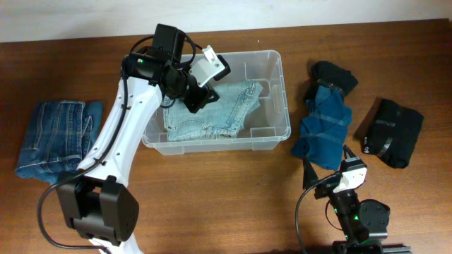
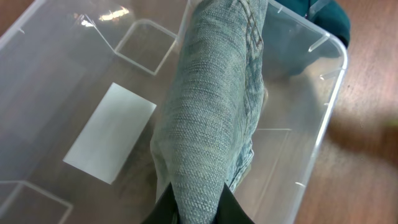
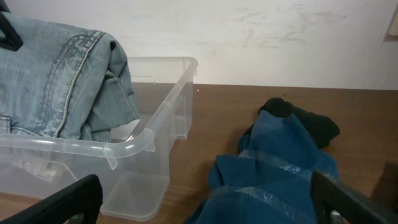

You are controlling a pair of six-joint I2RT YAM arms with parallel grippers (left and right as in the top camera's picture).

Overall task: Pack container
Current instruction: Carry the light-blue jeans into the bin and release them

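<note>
The clear plastic container point(image 1: 272, 92) stands at the table's middle back. My left gripper point(image 1: 195, 99) is over its left half, shut on pale light-blue jeans point(image 1: 219, 109) that drape into the tub. In the left wrist view the jeans point(image 2: 211, 112) hang from my jaws point(image 2: 198, 208) above the container's base with its white label point(image 2: 112, 132). My right gripper point(image 1: 326, 164) is open and empty near the front edge, facing a teal-blue garment point(image 3: 280, 168). The container's corner point(image 3: 149, 137) and the jeans point(image 3: 62, 81) show in the right wrist view.
Folded darker blue jeans point(image 1: 56, 134) lie at the far left. The teal-blue garment point(image 1: 323, 127) lies right of the container with a black piece point(image 1: 335, 74) behind it. A black folded garment point(image 1: 392, 130) lies at the far right.
</note>
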